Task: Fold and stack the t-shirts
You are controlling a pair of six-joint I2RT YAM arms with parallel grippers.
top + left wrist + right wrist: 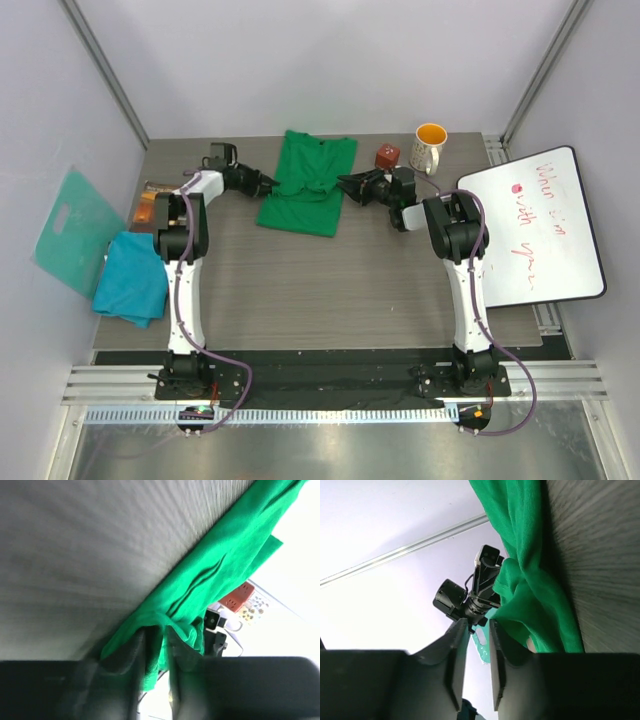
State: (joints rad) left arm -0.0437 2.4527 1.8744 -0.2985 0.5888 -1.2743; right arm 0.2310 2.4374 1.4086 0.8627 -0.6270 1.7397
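Left jaws slightly open at a fold of the green t-shirt, right jaws narrow with nothing between them.
Green t-shirt lies rumpled at the back middle of the desk, right jaws just off its right edge; teal-blue t-shirt folded at the desk's left edge, well apart.

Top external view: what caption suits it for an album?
Left hand and right hand reach a green t-shirt from opposite sides; a teal-blue t-shirt lies folded far left.
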